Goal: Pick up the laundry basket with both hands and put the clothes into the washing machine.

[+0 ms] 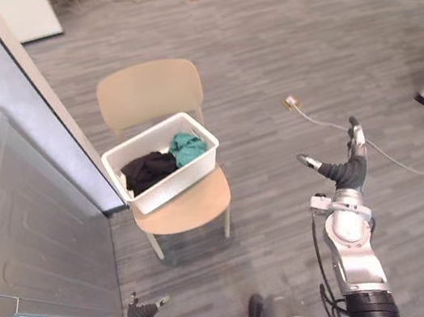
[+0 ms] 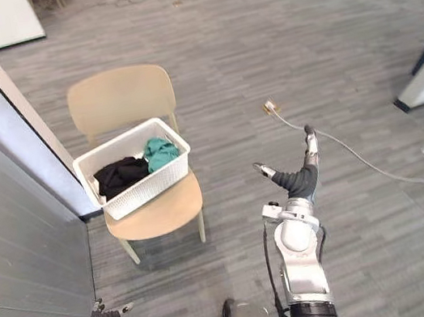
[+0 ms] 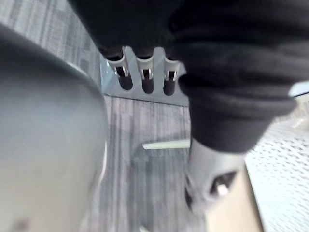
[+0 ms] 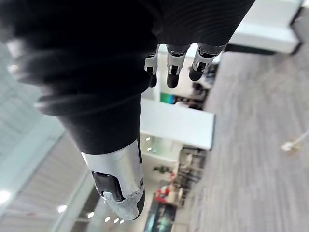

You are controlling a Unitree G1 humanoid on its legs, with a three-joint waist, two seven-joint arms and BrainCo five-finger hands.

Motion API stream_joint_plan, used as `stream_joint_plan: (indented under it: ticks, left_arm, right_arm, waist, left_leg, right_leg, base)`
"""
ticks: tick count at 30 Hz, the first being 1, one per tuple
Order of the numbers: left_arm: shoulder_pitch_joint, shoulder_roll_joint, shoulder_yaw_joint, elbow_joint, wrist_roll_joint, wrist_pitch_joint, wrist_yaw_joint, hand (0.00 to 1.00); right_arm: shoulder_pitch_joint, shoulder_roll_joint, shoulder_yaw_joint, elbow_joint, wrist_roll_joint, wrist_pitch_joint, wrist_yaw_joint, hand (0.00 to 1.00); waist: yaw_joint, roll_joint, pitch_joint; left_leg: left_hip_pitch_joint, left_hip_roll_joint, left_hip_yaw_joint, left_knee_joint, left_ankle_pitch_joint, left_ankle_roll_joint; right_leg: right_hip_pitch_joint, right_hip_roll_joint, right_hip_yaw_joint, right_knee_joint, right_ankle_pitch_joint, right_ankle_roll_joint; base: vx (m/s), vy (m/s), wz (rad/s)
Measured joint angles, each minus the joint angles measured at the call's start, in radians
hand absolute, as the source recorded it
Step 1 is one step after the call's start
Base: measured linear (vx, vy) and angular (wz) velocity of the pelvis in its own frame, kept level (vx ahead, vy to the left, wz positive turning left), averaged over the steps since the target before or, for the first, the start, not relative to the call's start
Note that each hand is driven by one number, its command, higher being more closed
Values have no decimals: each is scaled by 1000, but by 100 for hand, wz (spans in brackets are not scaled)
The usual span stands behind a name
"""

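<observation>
Since both hands are empty, we log basket [image 1: 175,183] on chair [image 1: 151,91], clothes [image 1: 148,170] inside; right hand [image 1: 348,170] spread, well apart; left hand [image 1: 141,311] relaxed, low by washer [image 1: 28,232]; we judge a lopsided grasp could tip basket off chair.

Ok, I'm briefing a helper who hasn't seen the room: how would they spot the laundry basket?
Start at the grey washing machine on the robot's left. Beside it stands a tan chair, and the laundry basket sits on its seat. It is a white perforated tub holding a black garment and a teal one.
</observation>
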Motion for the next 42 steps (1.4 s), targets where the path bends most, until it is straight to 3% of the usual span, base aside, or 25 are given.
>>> stream_joint_plan:
  ticks: [3, 4, 6, 8, 10, 11, 14, 15, 17, 18, 19, 20, 22, 23, 25, 26, 27, 28, 30, 31, 35, 39, 42]
  left_arm:
    - [6, 4, -3, -3, 2, -2, -2, 0]
    - [6, 4, -3, -3, 8, -1, -5, 0]
    - [-14, 2, -7, 2, 49, 3, -32, 0]
    - [-23, 3, -16, 2, 58, 7, -43, 0]
    - [-24, 3, -37, 3, 58, 9, -42, 0]
    - [-15, -1, -42, 6, 57, 10, -44, 0]
    - [-25, 26, -42, 6, 59, 12, -54, 0]
    - [-30, 34, -44, 8, 61, 13, -66, 0]
    - [-29, 49, -73, 18, 68, 23, -66, 0]
    - [-28, 54, -84, 20, 72, 24, -66, 0]
    - [-24, 61, -103, 20, 78, 24, -65, 0]
    - [-23, 67, -124, 18, 79, 24, -63, 0]
    - [-28, 72, -153, 18, 79, 23, -63, 0]
    - [-36, 75, -176, 18, 80, 22, -63, 0]
    - [-52, 78, -211, 22, 81, 20, -64, 0]
    - [-52, 82, -225, 22, 94, 14, -63, 0]
    - [-58, 98, -231, 17, 98, 8, -62, 0]
    - [-63, 100, -228, 23, 99, 9, -60, 0]
    - [-33, 85, -222, 3, 109, 5, -57, 0]
    - [-32, 81, -216, 3, 109, 3, -57, 0]
    - [-16, 79, -172, 2, 92, -12, -64, 0]
    - [-15, 83, -139, 2, 75, -16, -67, 0]
    - [-18, 85, -107, -27, 55, -27, -72, 0]
  right_arm:
    - [-4, -36, -7, -8, -16, -2, 0, 0]
    - [-6, -34, -7, -8, -16, 0, 2, 0]
    - [-35, -50, -37, -2, -40, 12, 15, 0]
    - [-86, -64, -44, 14, -65, 31, 17, 0]
    - [-137, -77, -41, 48, -94, 33, 18, 0]
    - [-141, -73, -24, 49, -94, 32, 18, 0]
    - [-104, -17, 15, 46, -94, 30, 22, 0]
    - [-90, 1, 28, 47, -94, 30, 28, 0]
    - [-54, 31, 57, 47, -94, 31, 44, 0]
    - [-41, 37, 66, 47, -94, 31, 47, 0]
    - [-24, 45, 85, 47, -94, 31, 61, 0]
    - [-13, 43, 104, 47, -94, 29, 64, 0]
    - [-5, 42, 110, 46, -94, 26, 67, 0]
    - [5, 40, 106, 46, -94, 26, 67, 0]
    - [23, 30, 99, 46, -92, 26, 72, 0]
    - [43, 20, 93, 46, -93, 26, 78, 0]
    - [54, 19, 83, 46, -94, 26, 81, 0]
    - [59, 8, 82, 50, -95, 26, 83, 0]
    - [82, -40, 81, 53, -134, 26, 106, 0]
    - [83, -46, 80, 53, -134, 26, 109, 0]
    - [127, -42, 39, 54, -134, 26, 166, 0]
    - [144, -40, 39, 57, -134, 26, 194, 0]
    - [133, -44, 44, 83, -133, 26, 203, 0]
  waist:
    - [-1, -3, -9]
    - [-1, -8, -13]
    - [-9, -8, -7]
    - [-1, -9, -3]
    - [20, 3, -8]
    - [28, 20, -19]
    - [13, -68, -27]
    - [14, -82, -24]
    - [2, -83, -20]
    - [-2, -84, -20]
    - [-10, -86, -18]
    - [-15, -87, -20]
    - [-25, -108, -33]
    - [-36, -102, -30]
    - [-46, -111, -33]
    - [-45, -118, -35]
    - [-41, -137, -23]
    - [-38, -124, -18]
    - [-17, -87, -33]
    - [-13, -81, -35]
    - [-10, -83, -34]
    - [-12, -96, -21]
    - [-11, -104, 29]
  left_leg:
    - [-45, -62, 154, -77, -19, 22]
    - [-42, -77, 157, -108, -23, -3]
    - [-54, -136, 230, -178, -124, -83]
    - [-58, -192, 319, -227, -169, -97]
    - [-39, -242, 376, -368, -144, -89]
    - [-11, -259, 368, -461, -146, -36]
    - [3, -353, 326, -490, -162, -35]
    - [9, -373, 313, -482, -182, -28]
    - [45, -391, 285, -483, -198, -19]
    - [60, -395, 277, -489, -198, -19]
    - [89, -401, 255, -504, -197, -19]
    - [101, -413, 229, -526, -192, -27]
    - [85, -419, 187, -529, -187, -36]
    - [62, -425, 142, -533, -178, -50]
    - [46, -424, 73, -539, -161, -72]
    - [37, -427, 31, -529, -157, -89]
    - [30, -430, -12, -491, -170, -114]
    - [25, -419, -38, -475, -175, -128]
    - [2, -364, -90, -492, -159, -171]
    - [0, -357, -99, -509, -147, -179]
    - [10, -341, -136, -615, -77, -210]
    - [9, -337, -144, -642, -56, -214]
    - [-25, -348, -169, -643, -44, -212]
  right_leg:
    - [50, -5, -59, -58, -4, 6]
    - [53, -12, -72, -70, -2, 3]
    - [72, -39, -116, -120, 8, 7]
    - [103, -63, -138, -155, 14, 22]
    - [140, -70, -155, -161, 4, 59]
    - [155, -54, -156, -144, -18, 90]
    - [135, -130, -117, -30, -91, 148]
    - [87, -166, -87, 114, -119, 186]
    - [-17, -212, 3, 420, -128, 216]
    - [-33, -214, 11, 475, -130, 213]
    - [-44, -219, 6, 514, -143, 178]
    - [-61, -220, 4, 483, -165, 142]
    - [-79, -219, 6, 383, -176, 121]
    - [-99, -214, 38, 279, -179, 114]
    - [-100, -196, 116, 137, -152, 119]
    - [-78, -192, 148, 49, -85, 128]
    - [-56, -199, 150, -3, 37, 172]
    - [-38, -193, 135, 4, 29, 198]
    - [-16, -129, 81, -55, 39, 162]
    - [-13, -118, 73, -72, 44, 156]
    - [9, -78, 20, -137, 69, 123]
    - [10, -71, 6, -154, 75, 115]
    - [-5, -76, -20, -153, 75, 115]
  base:
    - [145, -129, 62]
    - [168, -40, 83]
    - [171, 17, 104]
    - [141, 111, 75]
    - [173, 160, 33]
    - [226, 181, 29]
    - [238, 151, 63]
    - [235, 97, 56]
    - [240, 44, 55]
    - [238, -10, 62]
    - [167, -62, 61]
    - [151, -87, 68]
    - [84, -128, 71]
    - [81, -283, 102]
    - [81, -324, 110]
    - [67, -262, 111]
    - [78, -370, 107]
    - [60, -358, 77]
    - [54, -323, 37]
    - [32, -193, 20]
    - [36, -172, 26]
    - [23, -61, 8]
    - [-35, 2, 26]
